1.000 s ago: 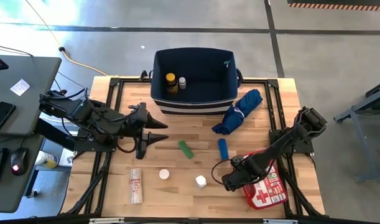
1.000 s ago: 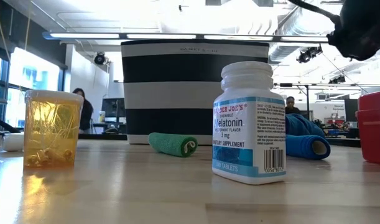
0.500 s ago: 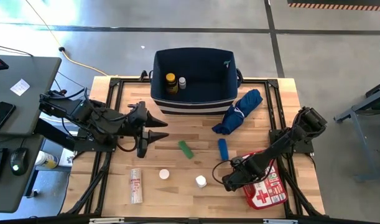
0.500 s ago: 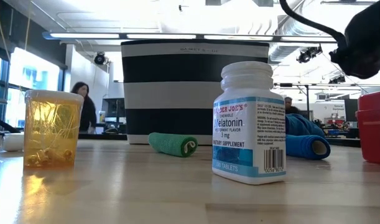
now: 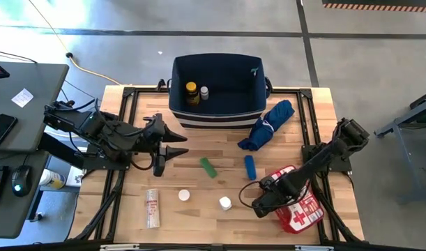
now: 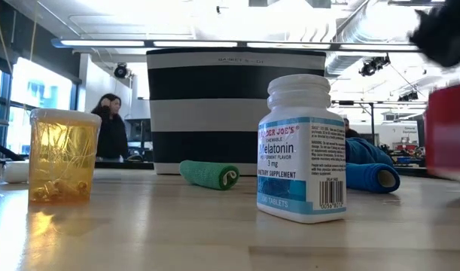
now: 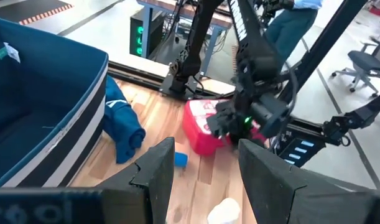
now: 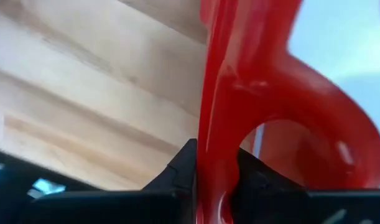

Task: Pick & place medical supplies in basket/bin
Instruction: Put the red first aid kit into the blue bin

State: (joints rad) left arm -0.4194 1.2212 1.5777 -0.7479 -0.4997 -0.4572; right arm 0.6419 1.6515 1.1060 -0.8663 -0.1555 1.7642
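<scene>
The red-and-white first aid pouch [image 5: 303,208] lies near the table's front right, with my right gripper [image 5: 263,203] shut on its left end. In the low view the pouch [image 6: 449,132] is a red blur at the right. My left gripper [image 5: 178,144] hangs open and empty over the table's left middle, pointing toward the right. The navy bin [image 5: 216,115] stands at the far middle, with an amber bottle [image 5: 192,92] and a small white bottle [image 5: 204,92] inside. On the wood lie a green roll [image 5: 208,167], a blue roll [image 5: 249,167] and a white bottle [image 5: 226,203]. My right gripper pinches a thin red looped strip [image 8: 211,155] at the pouch's left end between its two fingers [image 8: 185,169]. The fingers come from above, pointing steeply down. The held end [image 7: 199,127] is tipped up off the wood; the pouch's other end points toward the table's front right.
A royal-blue fabric bundle [image 5: 268,125] lies right of the bin. A flat pale tube [image 5: 152,207] and a small white cap [image 5: 184,195] lie at the front left. In the low view a melatonin bottle [image 6: 301,150] and an amber container [image 6: 62,154] stand close to the camera.
My right gripper has shut on the pouch's left end. That end has come up off the wood, and the pouch has turned a little about its far end. A person in the room behind has walked toward the right.
</scene>
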